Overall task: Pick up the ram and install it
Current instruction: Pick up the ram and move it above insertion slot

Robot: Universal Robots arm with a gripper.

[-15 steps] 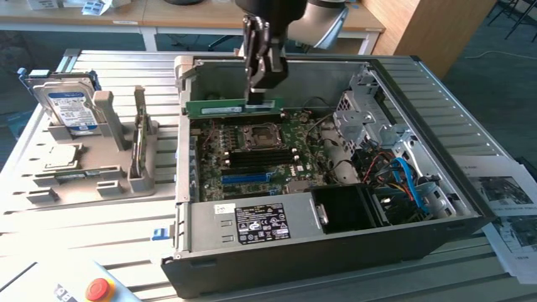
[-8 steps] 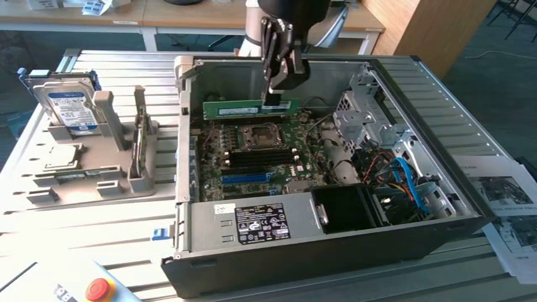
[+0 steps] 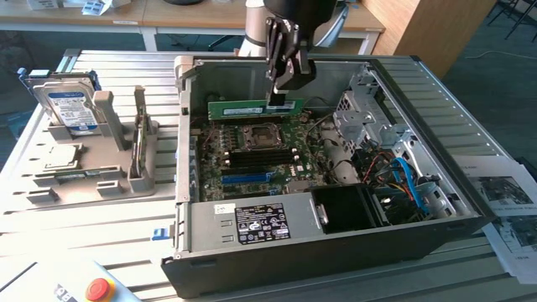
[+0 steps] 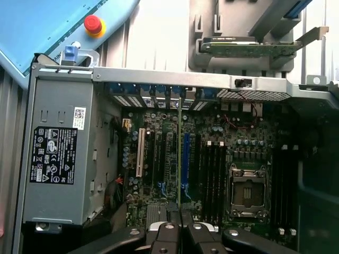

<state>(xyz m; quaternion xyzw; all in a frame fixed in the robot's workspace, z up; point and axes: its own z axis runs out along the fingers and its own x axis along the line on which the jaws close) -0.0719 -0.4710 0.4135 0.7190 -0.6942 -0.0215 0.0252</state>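
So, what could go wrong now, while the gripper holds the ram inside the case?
1. The gripper holds the ram off-centre, so it may tilt when pushed down.
2. The ram hangs near the open CPU socket; a misaligned descent could hit it instead of the black memory slots.

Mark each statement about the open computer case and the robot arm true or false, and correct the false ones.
1. The gripper holds the ram over the motherboard. True.
2. The ram is seated in a memory slot. False: it is in the gripper, away from the black memory slots.
3. The hard drive lies inside the case. False: it stands in a grey holder outside it, on the exterior view's left.
4. A red button sits outside the case. True.
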